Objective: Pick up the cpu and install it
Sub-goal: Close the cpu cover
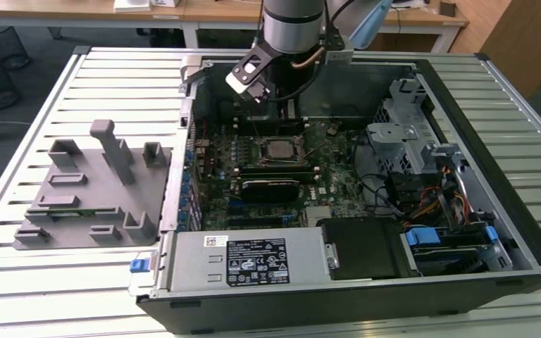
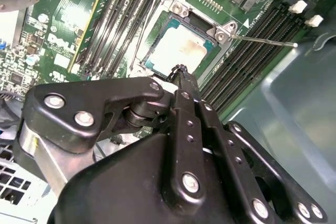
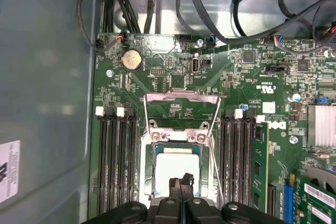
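The cpu point(image 3: 176, 163), a silver-grey square chip, lies flat in the motherboard socket; it is also seen as cpu point(image 2: 176, 51) and cpu point(image 1: 278, 149). The socket's metal load plate point(image 3: 181, 106) stands folded open beside it. My gripper point(image 3: 181, 183) hangs just above one edge of the chip, its two black fingers pressed together with nothing between them. In the second wrist view the gripper point(image 2: 181, 70) has its tip over the chip's near edge. In the exterior view the arm point(image 1: 289, 35) reaches down into the open computer case.
Memory slots point(image 3: 113, 161) flank the socket on both sides, one holding a green module point(image 3: 261, 161). Cables point(image 3: 210, 19) run over the board's far end. A grey plastic tray point(image 1: 92, 190) with upright blocks sits at the exterior view's left; a power supply point(image 1: 242, 257) and drive cage point(image 1: 411, 141) fill the case.
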Motion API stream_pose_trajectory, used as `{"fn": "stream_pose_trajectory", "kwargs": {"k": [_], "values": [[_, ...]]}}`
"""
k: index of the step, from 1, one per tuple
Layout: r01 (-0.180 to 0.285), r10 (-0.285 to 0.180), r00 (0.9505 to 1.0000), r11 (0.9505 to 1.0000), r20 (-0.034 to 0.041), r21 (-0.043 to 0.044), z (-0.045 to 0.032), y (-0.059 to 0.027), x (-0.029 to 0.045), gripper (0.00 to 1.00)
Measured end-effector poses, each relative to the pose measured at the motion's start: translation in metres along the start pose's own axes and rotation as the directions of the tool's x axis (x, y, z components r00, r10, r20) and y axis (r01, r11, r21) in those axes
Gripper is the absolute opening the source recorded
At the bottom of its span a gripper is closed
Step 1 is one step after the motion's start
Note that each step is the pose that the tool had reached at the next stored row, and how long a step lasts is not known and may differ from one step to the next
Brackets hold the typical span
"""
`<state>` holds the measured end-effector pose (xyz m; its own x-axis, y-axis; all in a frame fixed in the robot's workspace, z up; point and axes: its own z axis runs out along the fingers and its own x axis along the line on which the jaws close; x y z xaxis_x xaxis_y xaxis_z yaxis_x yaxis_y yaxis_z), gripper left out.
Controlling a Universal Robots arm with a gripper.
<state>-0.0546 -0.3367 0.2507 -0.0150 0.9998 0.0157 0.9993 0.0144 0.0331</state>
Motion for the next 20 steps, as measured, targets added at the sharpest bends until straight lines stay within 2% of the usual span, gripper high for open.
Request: {"fn": "stream_pose_trajectory", "kwargs": {"k": [3,14,19,20], "values": [[0.000,0.000,1.0000,1.0000,0.0000,0.0000,-0.0062,0.0001,0.0001,0.11],[0.000,0.000,1.0000,1.0000,0.0004,0.0001,-0.0078,0.0000,-0.0023,0.11],[0.000,0.000,1.0000,1.0000,0.0000,0.0000,-0.0184,0.0004,-0.0022,0.11],[0.000,0.000,1.0000,1.0000,-0.0022,-0.0002,-0.0193,0.0005,-0.0026,0.11]]}}
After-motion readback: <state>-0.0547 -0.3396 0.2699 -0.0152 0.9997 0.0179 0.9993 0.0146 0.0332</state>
